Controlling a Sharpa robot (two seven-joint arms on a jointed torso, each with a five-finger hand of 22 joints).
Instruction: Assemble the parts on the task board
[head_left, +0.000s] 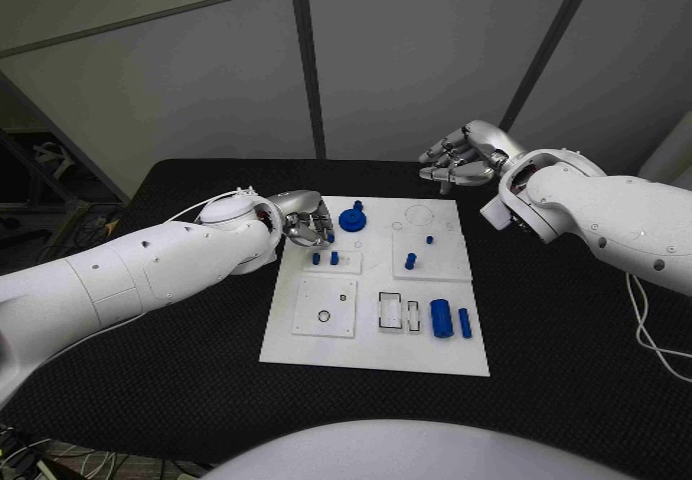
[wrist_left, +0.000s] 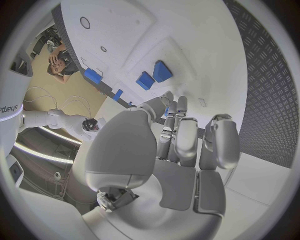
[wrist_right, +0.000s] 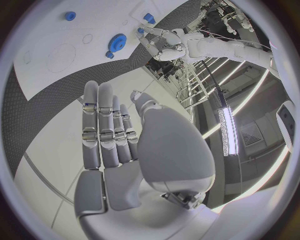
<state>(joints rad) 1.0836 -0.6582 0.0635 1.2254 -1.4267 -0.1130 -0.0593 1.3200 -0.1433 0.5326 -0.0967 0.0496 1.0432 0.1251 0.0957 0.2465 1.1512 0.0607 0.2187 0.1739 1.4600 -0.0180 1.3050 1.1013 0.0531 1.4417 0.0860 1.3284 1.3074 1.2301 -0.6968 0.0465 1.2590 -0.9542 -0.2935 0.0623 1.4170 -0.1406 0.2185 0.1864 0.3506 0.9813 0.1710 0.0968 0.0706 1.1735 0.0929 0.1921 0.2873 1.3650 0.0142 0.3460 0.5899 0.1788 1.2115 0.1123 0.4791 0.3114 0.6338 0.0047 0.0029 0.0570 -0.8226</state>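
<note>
White task board (head_left: 310, 340) lies mid-table. Left hand (head_left: 304, 225) hovers at its far-left edge beside the blue gear (head_left: 352, 217), fingers closed, apparently holding nothing, though the head view is partly blocked. Right hand (head_left: 464, 152) is off beyond the far-right corner, fingers straight, empty. Blue cylinder (head_left: 440, 318) and slimmer peg (head_left: 464, 322) lie near the board's right edge.

Left hand (head_left: 306, 228) covers task board (head_left: 378, 345) corner — fingertip contact unclear.

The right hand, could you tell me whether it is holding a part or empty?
Empty. The right hand shows straight fingers with nothing between them, and in the head view it hovers beyond the task board's far edge.
</note>
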